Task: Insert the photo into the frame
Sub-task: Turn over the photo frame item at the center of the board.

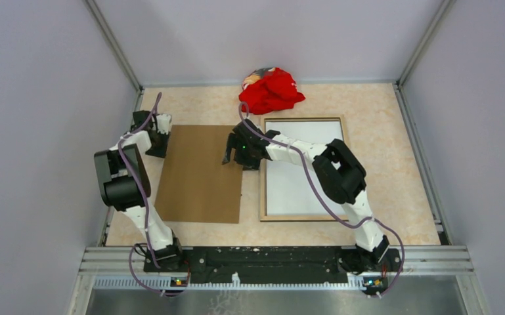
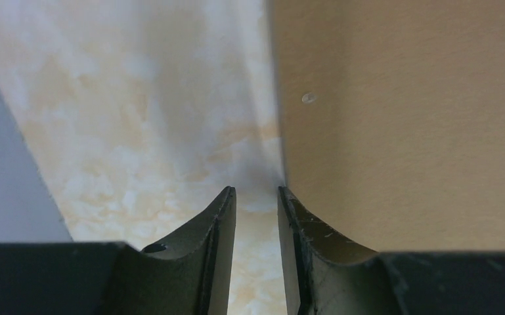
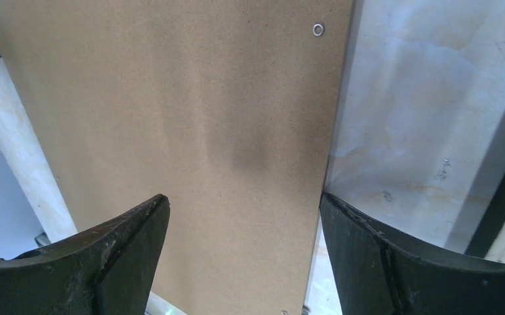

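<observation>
The frame (image 1: 263, 197) lies back-up at the right of the table, showing its pale wood rim. A white sheet (image 1: 299, 187) fills it; no printed side of the photo shows. The plain brown hardboard backing sheet (image 1: 200, 174) lies flat to the frame's left. My right gripper (image 1: 234, 152) is wide open over the hardboard's right edge (image 3: 190, 98), and its fingers (image 3: 381, 256) straddle that edge. My left gripper (image 1: 159, 134) is by the hardboard's far left corner. Its fingers (image 2: 217, 223) stand slightly apart over bare table, with the hardboard (image 2: 400, 118) just to their right.
A crumpled red cloth (image 1: 272, 90) lies at the back, just beyond the frame's far left corner. A dark strip of the frame's edge (image 3: 502, 190) shows at the right of the right wrist view. Grey walls enclose the table on three sides.
</observation>
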Controlling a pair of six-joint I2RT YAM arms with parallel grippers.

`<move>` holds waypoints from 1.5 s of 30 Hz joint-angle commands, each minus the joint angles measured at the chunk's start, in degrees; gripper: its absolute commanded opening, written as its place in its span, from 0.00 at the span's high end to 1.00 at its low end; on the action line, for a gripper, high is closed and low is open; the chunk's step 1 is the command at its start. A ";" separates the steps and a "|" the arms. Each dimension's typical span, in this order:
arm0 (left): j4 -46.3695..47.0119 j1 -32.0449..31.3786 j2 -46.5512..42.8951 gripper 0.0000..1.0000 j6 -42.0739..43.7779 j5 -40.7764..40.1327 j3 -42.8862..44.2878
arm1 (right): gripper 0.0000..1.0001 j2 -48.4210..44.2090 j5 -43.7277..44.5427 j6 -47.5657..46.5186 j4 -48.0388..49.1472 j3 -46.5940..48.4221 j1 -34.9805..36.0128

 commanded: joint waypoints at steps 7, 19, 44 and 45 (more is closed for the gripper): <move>-14.49 -2.68 9.42 0.70 1.88 12.00 2.89 | 0.15 1.83 -5.84 2.90 2.55 0.44 -1.43; -16.55 -3.94 11.18 0.82 3.32 13.28 5.02 | 0.17 -4.24 -11.19 6.60 11.05 -2.25 -1.91; -17.13 -6.66 9.62 0.84 3.73 13.10 3.97 | 0.36 -14.24 -21.63 15.01 43.42 -11.22 -1.07; -17.06 -6.60 9.39 0.84 3.72 13.02 3.88 | 0.39 -14.20 -21.40 14.79 42.44 -11.05 -1.10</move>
